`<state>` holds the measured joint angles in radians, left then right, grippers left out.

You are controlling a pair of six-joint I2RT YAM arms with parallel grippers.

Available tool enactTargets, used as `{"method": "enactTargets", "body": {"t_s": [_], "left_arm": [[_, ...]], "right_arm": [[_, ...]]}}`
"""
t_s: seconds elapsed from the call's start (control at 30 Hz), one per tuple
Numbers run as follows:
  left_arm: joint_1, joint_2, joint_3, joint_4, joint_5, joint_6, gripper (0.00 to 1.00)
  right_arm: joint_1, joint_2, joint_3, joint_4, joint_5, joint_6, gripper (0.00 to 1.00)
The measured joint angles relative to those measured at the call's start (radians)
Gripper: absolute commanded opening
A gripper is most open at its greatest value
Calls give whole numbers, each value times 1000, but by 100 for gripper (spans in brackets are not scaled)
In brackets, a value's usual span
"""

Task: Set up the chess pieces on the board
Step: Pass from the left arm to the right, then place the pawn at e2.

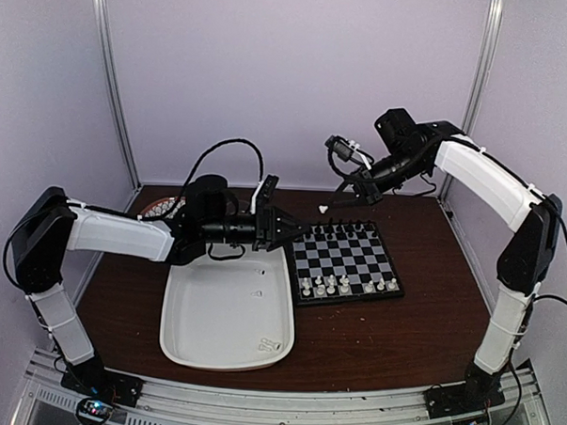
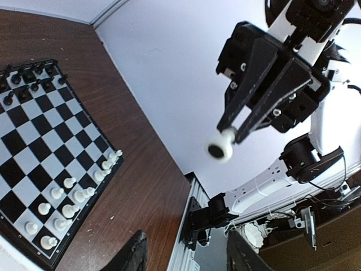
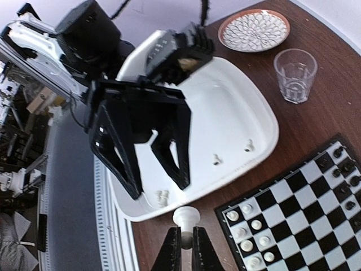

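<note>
Your right gripper (image 3: 184, 236) pinches one white piece (image 3: 186, 216); the left gripper (image 3: 159, 189) stands open, empty. The board (image 1: 349, 255) carries many already; a few wait in the tray (image 1: 213, 313).

Free over middle rows of board (image 1: 349, 256); white chessmen (image 1: 341, 287) along near edge, black chessmen (image 1: 337, 227) along far edge, tray (image 1: 222, 364) just left.
</note>
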<state>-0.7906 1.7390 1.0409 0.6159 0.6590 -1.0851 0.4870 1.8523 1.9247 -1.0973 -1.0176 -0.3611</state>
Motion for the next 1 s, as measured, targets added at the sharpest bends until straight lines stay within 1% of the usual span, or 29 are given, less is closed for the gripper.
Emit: {"method": "enactTargets", "body": {"t_s": [0.17, 0.4, 0.53, 0.77, 1.0], "left_arm": [[10, -71, -22, -166, -46, 86, 49], [13, -145, -21, -383, -112, 227, 48], [15, -156, -20, -449, -129, 269, 47], [22, -159, -20, -497, -145, 299, 46], [27, -165, -20, -514, -149, 306, 45]], "right_arm": [[-16, 23, 49, -110, 195, -86, 3], [-16, 99, 45, -222, 482, -187, 3], [-13, 145, 44, -256, 588, -215, 2], [-1, 217, 11, -277, 703, -238, 2], [55, 259, -38, -274, 784, -242, 2]]}}
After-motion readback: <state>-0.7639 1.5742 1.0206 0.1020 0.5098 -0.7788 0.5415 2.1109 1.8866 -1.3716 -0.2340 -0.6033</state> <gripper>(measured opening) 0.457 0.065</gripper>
